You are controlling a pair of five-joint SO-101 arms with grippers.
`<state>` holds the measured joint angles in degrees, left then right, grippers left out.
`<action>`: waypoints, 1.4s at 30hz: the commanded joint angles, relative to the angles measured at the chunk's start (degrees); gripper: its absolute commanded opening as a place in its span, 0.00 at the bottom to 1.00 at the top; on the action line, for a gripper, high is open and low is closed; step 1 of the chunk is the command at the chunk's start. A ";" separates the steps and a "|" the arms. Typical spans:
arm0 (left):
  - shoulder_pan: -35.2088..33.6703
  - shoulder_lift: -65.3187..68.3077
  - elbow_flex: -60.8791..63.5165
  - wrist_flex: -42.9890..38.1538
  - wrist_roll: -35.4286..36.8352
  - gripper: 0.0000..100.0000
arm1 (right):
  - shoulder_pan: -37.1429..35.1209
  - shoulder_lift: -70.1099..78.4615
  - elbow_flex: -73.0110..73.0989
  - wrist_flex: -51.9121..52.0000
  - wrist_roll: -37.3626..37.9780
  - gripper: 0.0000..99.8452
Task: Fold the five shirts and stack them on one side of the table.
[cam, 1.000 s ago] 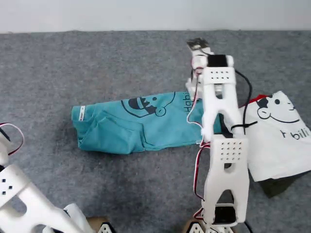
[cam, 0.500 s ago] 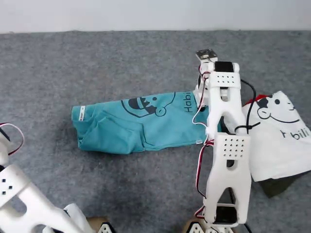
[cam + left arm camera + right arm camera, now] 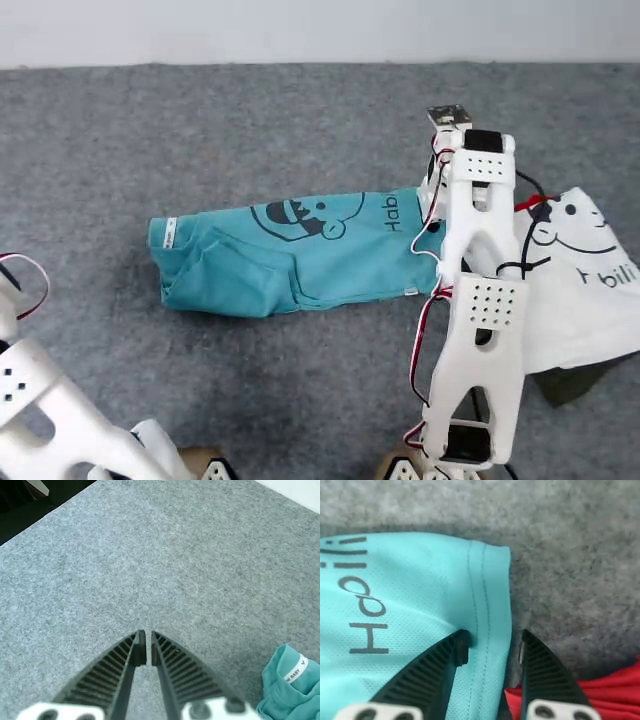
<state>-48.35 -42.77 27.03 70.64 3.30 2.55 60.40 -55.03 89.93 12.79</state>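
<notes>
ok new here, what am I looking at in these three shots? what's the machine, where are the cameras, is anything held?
Two small white desktop robot arms, each ending in a black two-finger gripper, stand at a grey felt-covered table. One picture looks down from a fixed camera above. The other two come from a camera on each arm's wrist, looking along its fingers.

On the table lies a half-folded teal shirt with a dark cartoon print. Beside it is a white shirt, lying over a red cloth and a dark cloth.

The right gripper is down at the teal shirt's hem, jaws open with the stitched edge between them, so nothing looks clamped. The left gripper hangs over bare felt, shut and empty.
</notes>
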 commanded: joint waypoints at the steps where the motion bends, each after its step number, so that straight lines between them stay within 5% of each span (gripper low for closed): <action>1: 0.35 -0.35 -0.13 0.09 0.35 0.03 | -2.07 2.33 -0.88 -0.66 0.62 0.16; 6: 0.35 -0.35 -0.13 0.09 0.35 0.03 | -4.88 3.65 -0.97 -0.75 3.87 0.01; 12: 0.35 -0.35 1.63 -0.26 0.26 0.03 | -7.25 3.12 -2.73 -0.22 3.96 0.01; 26: 0.18 -0.44 1.54 -0.26 0.26 0.03 | -7.96 3.21 -31.65 12.97 3.78 0.01; 42: 0.09 -0.44 1.54 -0.26 0.26 0.03 | -25.71 3.30 -31.56 13.14 1.93 0.01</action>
<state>-48.35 -42.77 28.79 70.64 3.30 -20.75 64.53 -84.13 100.48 15.78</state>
